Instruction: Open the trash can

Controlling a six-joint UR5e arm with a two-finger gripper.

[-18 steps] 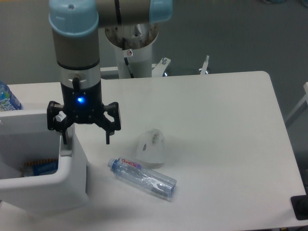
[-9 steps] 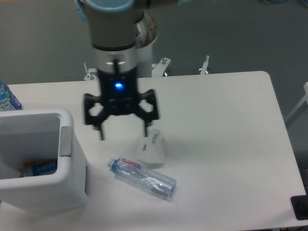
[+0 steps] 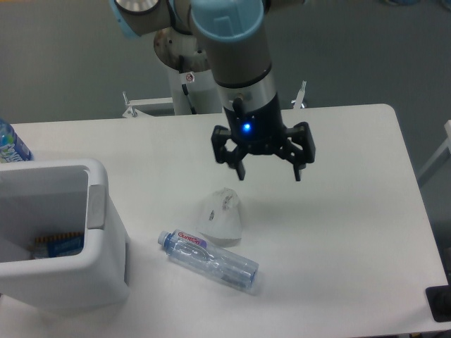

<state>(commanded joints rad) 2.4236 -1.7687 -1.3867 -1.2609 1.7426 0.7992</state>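
Note:
The white trash can (image 3: 106, 264) stands at the table's left front, its top open so that I see some items lying inside. Its grey push tab (image 3: 95, 208) sits on the right rim. The lid does not show. My gripper (image 3: 269, 174) hangs above the middle of the table, well to the right of the can, fingers spread open and empty.
A white paper wad (image 3: 221, 215) lies just below and left of the gripper. A clear plastic water bottle (image 3: 209, 260) lies on its side in front of the wad. Another bottle (image 3: 10, 143) shows at the far left edge. The robot's base (image 3: 187, 84) stands behind the table.
The gripper has moved from the trash can's right rim across to the right, over the table's middle. It stays open. The can, wad and bottle have not moved.

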